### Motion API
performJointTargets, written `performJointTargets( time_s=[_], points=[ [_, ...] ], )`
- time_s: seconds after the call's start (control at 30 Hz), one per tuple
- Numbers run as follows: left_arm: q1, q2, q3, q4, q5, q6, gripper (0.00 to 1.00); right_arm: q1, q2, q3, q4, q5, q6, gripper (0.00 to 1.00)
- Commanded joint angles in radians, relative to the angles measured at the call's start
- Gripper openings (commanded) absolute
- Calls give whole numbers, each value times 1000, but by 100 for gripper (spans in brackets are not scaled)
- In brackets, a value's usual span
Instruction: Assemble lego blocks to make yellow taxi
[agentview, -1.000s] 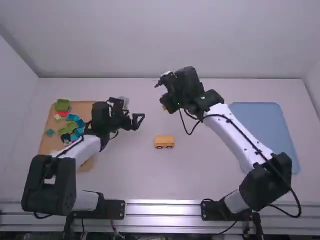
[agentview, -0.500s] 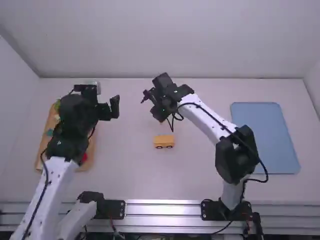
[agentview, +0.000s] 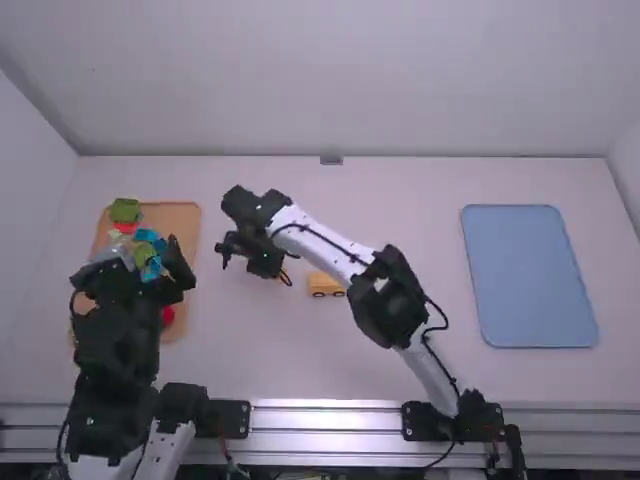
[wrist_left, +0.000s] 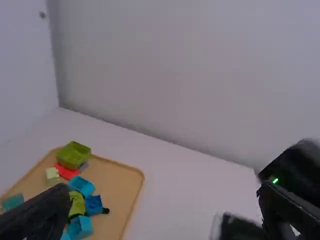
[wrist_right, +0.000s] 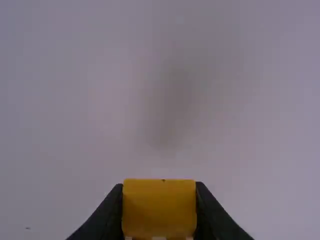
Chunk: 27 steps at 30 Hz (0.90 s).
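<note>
Right gripper (agentview: 274, 268) swung left, clasping yellow block (wrist_right: 159, 207).

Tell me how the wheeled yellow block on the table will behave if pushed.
The wheeled yellow block will probably roll lengthwise, since dark wheels show along its lower side. Being longer than tall, it seems unlikely to tip under a gentle push. Its straight edges suggest a stiff body that shouldn't squash.

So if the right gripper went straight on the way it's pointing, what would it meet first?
Most likely the white table, with the yellow block that the right gripper holds probably touching it first; how far off it is, I can't tell.
</note>
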Motion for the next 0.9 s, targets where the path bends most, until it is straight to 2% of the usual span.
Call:
performJointTargets(
  time_s=[0.0,0.13,0.27,0.3,0.37,0.4,0.43,0.47,0.53,0.67,0.87],
  points=[
    [2,-51,-3,5,-52,-17,99,10,69,48,-35,60,-66,0],
    [3,-56,-4,5,-51,-17,99,31,119,47,-37,151,-47,0],
    [4,-55,-4,5,-36,0,99,37,140,46,-36,142,-65,0],
    [3,-50,-4,4,-37,-2,99,37,143,46,-25,146,-64,3],
    [3,-44,-4,2,-38,-2,99,34,143,46,-15,146,-65,18],
    [3,-40,-4,2,-38,-2,99,33,143,46,-11,144,-64,44],
    [4,-37,-4,0,-37,-2,99,33,143,48,-6,141,-64,76],
    [3,-34,-4,-2,-39,-2,99,33,143,48,3,143,-64,91],
    [3,-32,-4,-3,-42,-2,99,31,143,48,8,142,-64,99],
    [3,-22,-4,2,-53,0,99,29,135,52,7,153,-51,99],
    [3,-20,-4,-27,-163,-86,99,-35,90,188,-79,126,44,99]
  ],
)
